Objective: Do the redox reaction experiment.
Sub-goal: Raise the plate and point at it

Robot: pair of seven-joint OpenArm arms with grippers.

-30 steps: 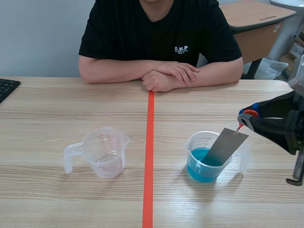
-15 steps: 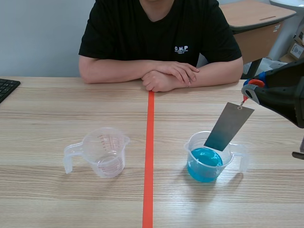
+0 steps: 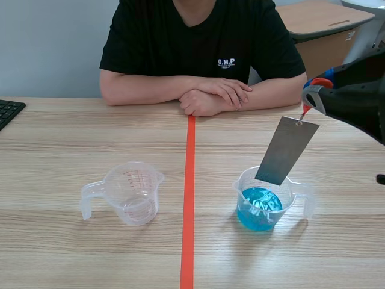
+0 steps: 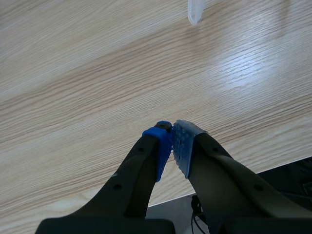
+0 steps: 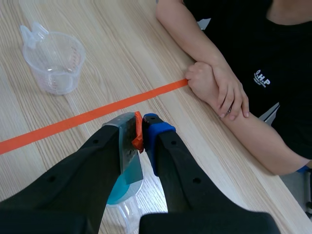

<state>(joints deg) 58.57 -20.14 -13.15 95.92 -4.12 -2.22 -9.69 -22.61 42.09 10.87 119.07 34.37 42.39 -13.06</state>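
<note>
Scene view, right: right pincer [image 3: 310, 102] pinching metal strip [image 3: 286, 150] over blue cup [image 3: 240, 194]; lifting out after dipping; next, raise clear of rim.

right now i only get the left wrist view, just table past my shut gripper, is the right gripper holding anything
Observer: Yes. The right gripper is shut on a red tab at the top of a grey metal plate, which hangs tilted below it.
Operator: is the plate down in a cup or out
Observer: Its lower end is over the mouth of the cup of blue liquid. It is about level with the rim and above the liquid surface, as far as the scene view shows.
</note>
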